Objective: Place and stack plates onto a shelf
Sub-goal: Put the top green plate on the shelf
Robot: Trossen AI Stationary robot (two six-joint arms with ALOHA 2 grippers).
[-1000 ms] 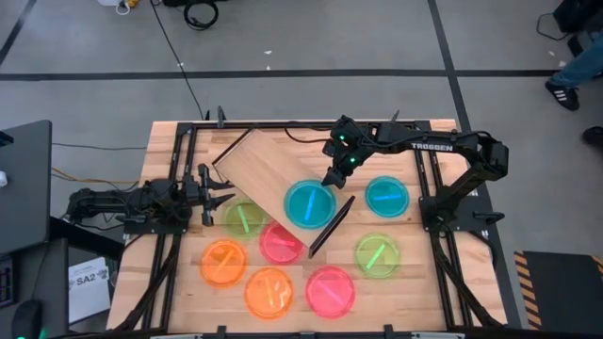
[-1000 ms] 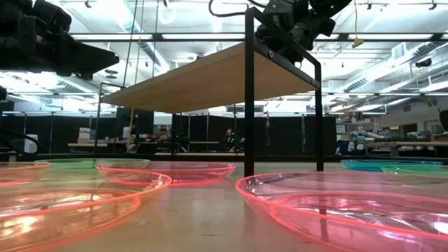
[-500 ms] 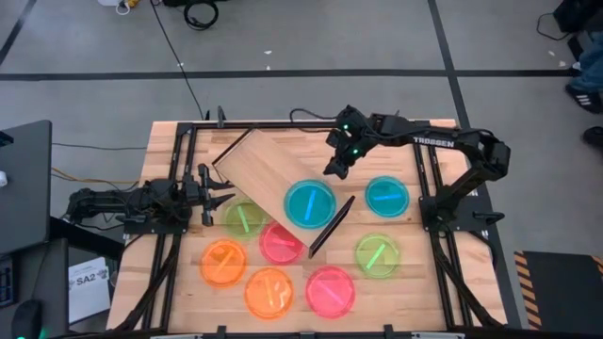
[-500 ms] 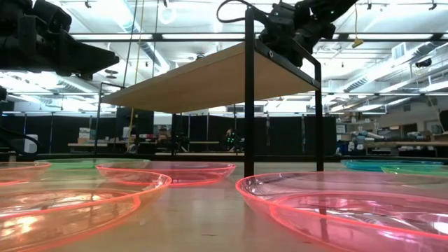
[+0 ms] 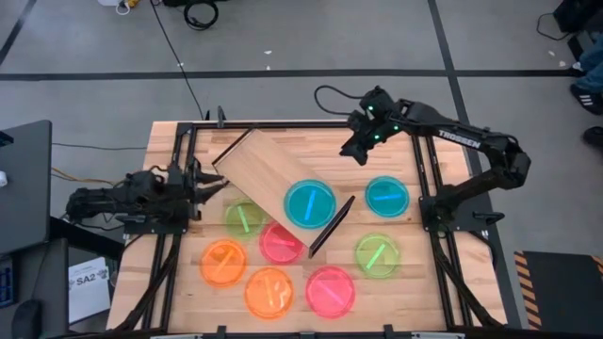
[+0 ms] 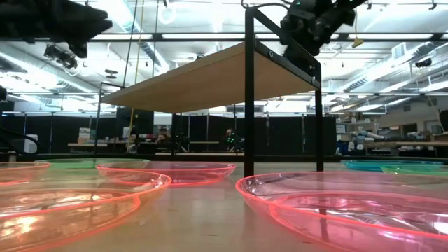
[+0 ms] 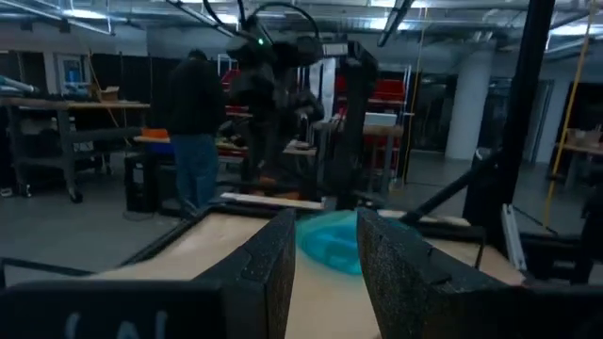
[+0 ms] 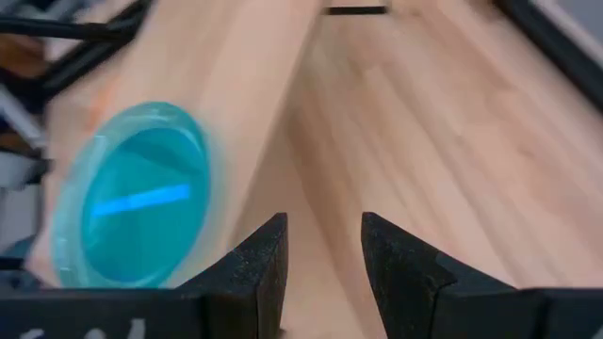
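Plates crowd the near side of the shelf (image 5: 283, 184): one cyan plate (image 5: 310, 203) sits on its board, another cyan (image 5: 386, 196) beside its dark end panel (image 5: 331, 226), green, pink and orange ones on the desk (image 5: 443, 292). Right tool (image 5: 355, 151), fingers apart and empty, hangs over bare desk beyond the shelf. Left tool (image 5: 209, 184), fingers apart, empty, rises beside the shelf's left corner.

The right gripper (image 5: 356, 151) pulls away from the shelf (image 5: 273, 179) toward the table's far right corner, while the left gripper (image 5: 209, 181) shifts slightly toward the far edge.
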